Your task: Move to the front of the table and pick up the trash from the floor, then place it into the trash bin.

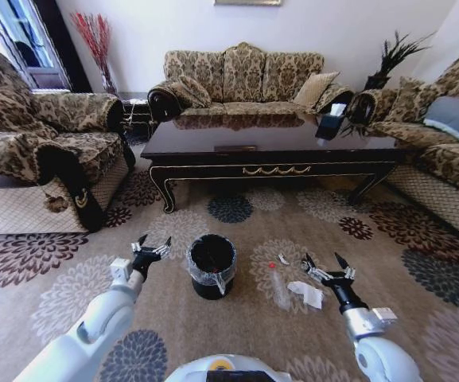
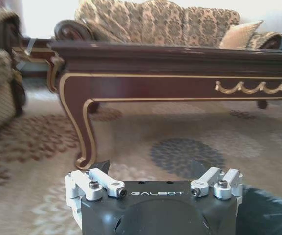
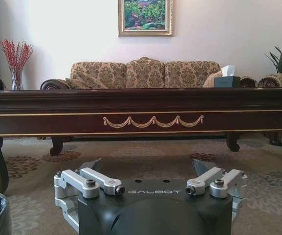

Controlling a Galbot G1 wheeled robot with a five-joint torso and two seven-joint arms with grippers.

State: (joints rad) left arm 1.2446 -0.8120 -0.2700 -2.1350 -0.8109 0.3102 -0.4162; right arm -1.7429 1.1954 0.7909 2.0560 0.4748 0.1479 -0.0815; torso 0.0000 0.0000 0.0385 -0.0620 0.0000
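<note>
Hovering low at bottom of the head frame: left gripper (image 1: pixel 153 247) sits lower left of centre, fingers spread, nothing between them; right gripper (image 1: pixel 327 264) sits lower right, fingers also spread wide and empty. Trash bin (image 1: pixel 211 266) stands on the floor (image 1: pixel 237 334) between the two grippers, just beside the left one, clear liner folded over its rim, upright. Trash lies right of the bin, centre-right of frame: crumpled white paper (image 1: pixel 306 293) just beside the right gripper's tips, clear plastic bottle with a red cap next to it on the bin side, and a small white scrap (image 1: pixel 282 259) a little farther up the carpet. Can't tell whether the paper touches the bottle. Past that, mid-frame, the table (image 1: pixel 269 147) runs across the view, gold ornament on its front apron, curved legs on the carpet, a tissue box (image 1: pixel 331 121) on its right end. Sofa (image 1: pixel 243 79) sits behind the table at top centre, more sofas at the left and right edges.
</note>
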